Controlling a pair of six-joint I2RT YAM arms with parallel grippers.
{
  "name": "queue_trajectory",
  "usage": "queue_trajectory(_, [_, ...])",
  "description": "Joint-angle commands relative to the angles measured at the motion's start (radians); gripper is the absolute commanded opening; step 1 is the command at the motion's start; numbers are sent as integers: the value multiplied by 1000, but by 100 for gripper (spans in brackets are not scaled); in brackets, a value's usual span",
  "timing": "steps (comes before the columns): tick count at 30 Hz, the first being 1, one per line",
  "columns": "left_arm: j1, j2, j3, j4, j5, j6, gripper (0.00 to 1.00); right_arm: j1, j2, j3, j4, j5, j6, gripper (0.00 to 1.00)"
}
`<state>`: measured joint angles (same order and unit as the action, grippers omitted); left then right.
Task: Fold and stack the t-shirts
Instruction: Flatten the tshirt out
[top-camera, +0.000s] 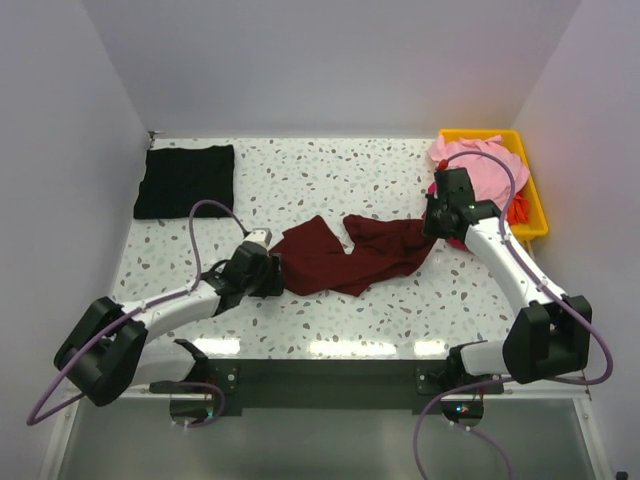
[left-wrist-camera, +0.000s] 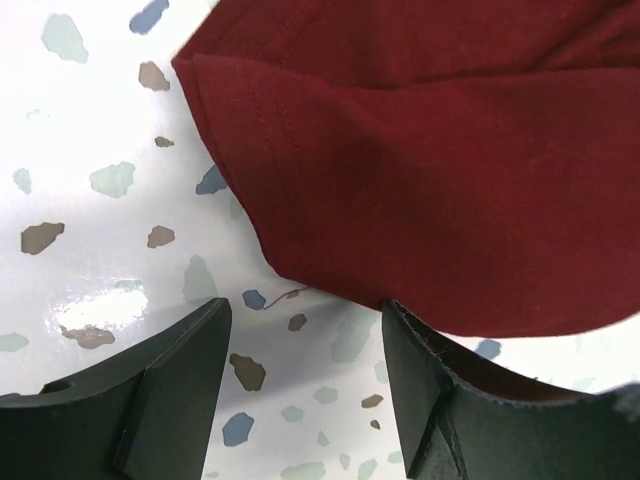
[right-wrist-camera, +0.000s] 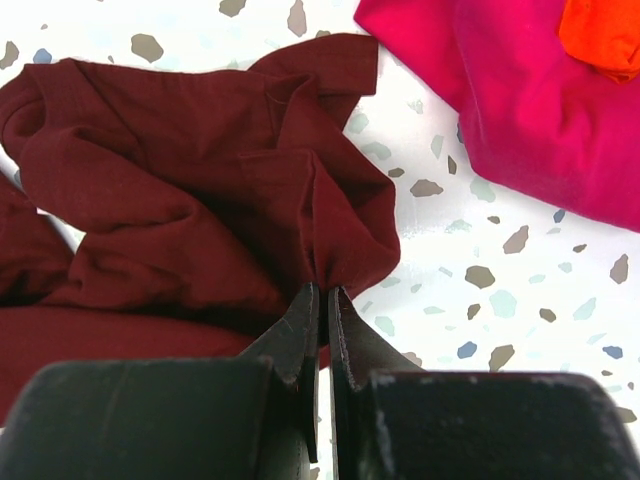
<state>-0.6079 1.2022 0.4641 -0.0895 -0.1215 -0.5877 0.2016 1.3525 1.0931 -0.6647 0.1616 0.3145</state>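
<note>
From above, the maroon t-shirt (top-camera: 350, 255) is seen crumpled on the speckled table (top-camera: 330, 170), stretched between both tools. The left gripper (top-camera: 275, 272) is placed at its left end, the right gripper (top-camera: 437, 226) at its right end. A black t-shirt (top-camera: 185, 180) is laid flat well beyond the left gripper. A pink t-shirt (top-camera: 478, 165) is heaped in the yellow bin (top-camera: 478, 134) just beyond the right gripper.

In the left wrist view, the left gripper (left-wrist-camera: 303, 325) is seen spread, with nothing held; the maroon t-shirt's (left-wrist-camera: 430, 170) hemmed edge is found just ahead of its fingertips.

In the right wrist view, the right gripper (right-wrist-camera: 323, 295) is seen pressed together on a fold of the maroon t-shirt (right-wrist-camera: 180, 180), whose bulk is bunched ahead and leftward. A magenta t-shirt (right-wrist-camera: 530, 120) is seen ahead to the right, apart from the pinched cloth, with an orange t-shirt (right-wrist-camera: 600, 35) lying on it
</note>
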Motion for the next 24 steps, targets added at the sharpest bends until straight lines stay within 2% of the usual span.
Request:
queue_trajectory(1, [-4,75,36,74,-26,9,67,-5,-41,-1,16,-8,9,0])
queue_trajectory(16, [-24,177,123,47,-76,49,64,-7,-55,2,4,1,3,0])
queue_trajectory(24, [-88,183,182,-3,-162,115,56,-7,-53,-12,11,-8,6,0])
